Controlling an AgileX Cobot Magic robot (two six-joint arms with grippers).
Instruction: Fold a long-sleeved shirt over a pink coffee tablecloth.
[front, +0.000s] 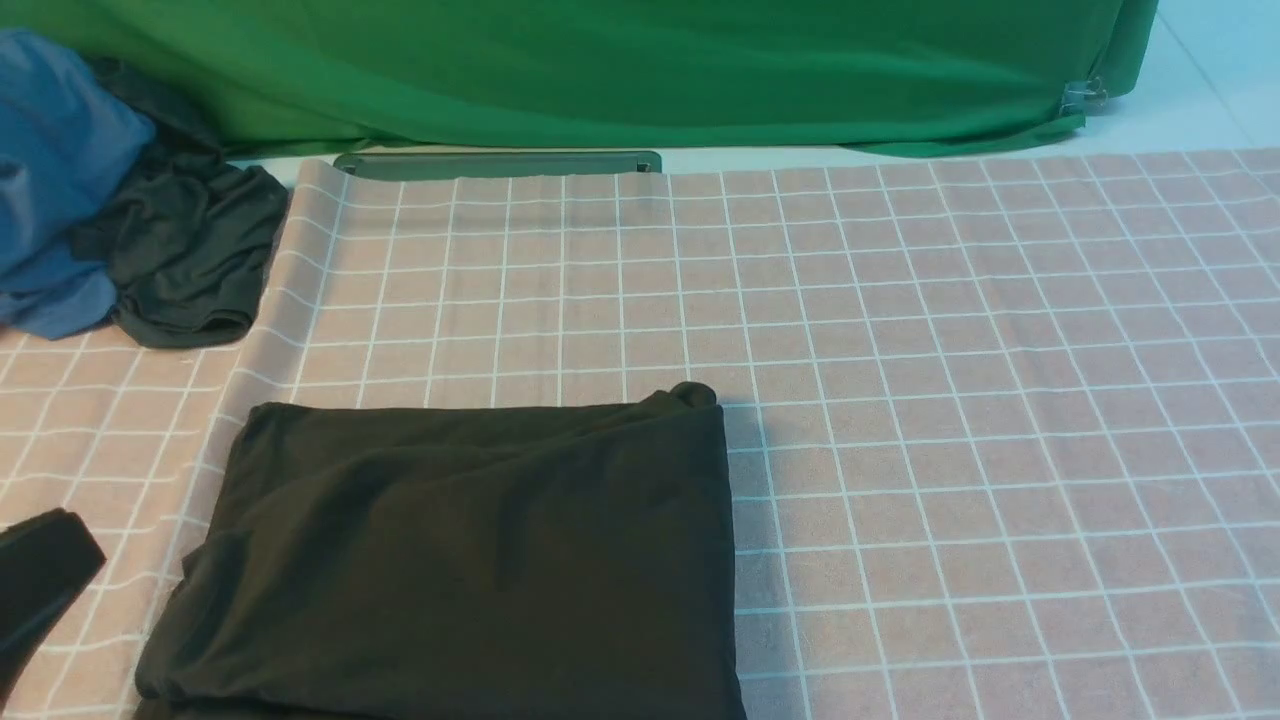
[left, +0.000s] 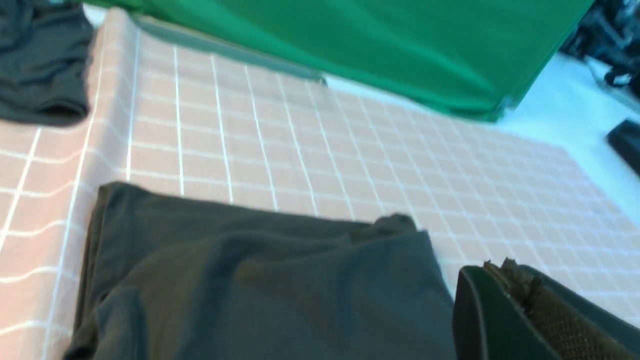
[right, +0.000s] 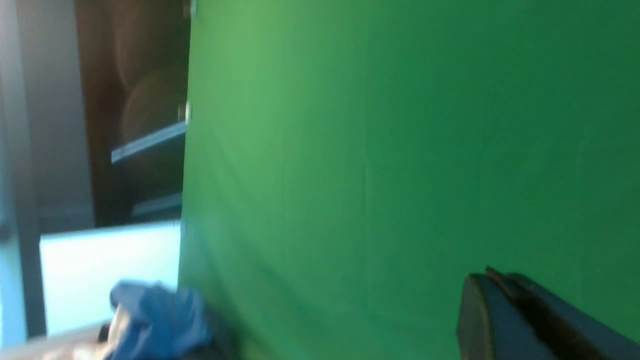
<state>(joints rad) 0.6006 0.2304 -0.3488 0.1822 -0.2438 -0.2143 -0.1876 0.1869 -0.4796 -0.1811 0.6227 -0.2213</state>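
The long-sleeved shirt (front: 470, 560) lies on the pink checked tablecloth (front: 950, 400) as a neat dark rectangle, its far right corner bunched into a small nub. No sleeve hangs loose outside that block, so the folding looks finished, or all but. At most a last tidy of that corner seems left.

The left hand (left: 505, 295) hangs beside the shirt's near left edge, its tips pressed together with nothing between them. The right hand (right: 505, 305) is lifted well off the shirt, facing the green cloth (right: 400, 150) behind it, also pressed together and holding nothing.

Beyond the shirt's far left corner sit a crumpled dark garment (front: 190, 260) and a blue garment (front: 60, 180), apart from the fold.
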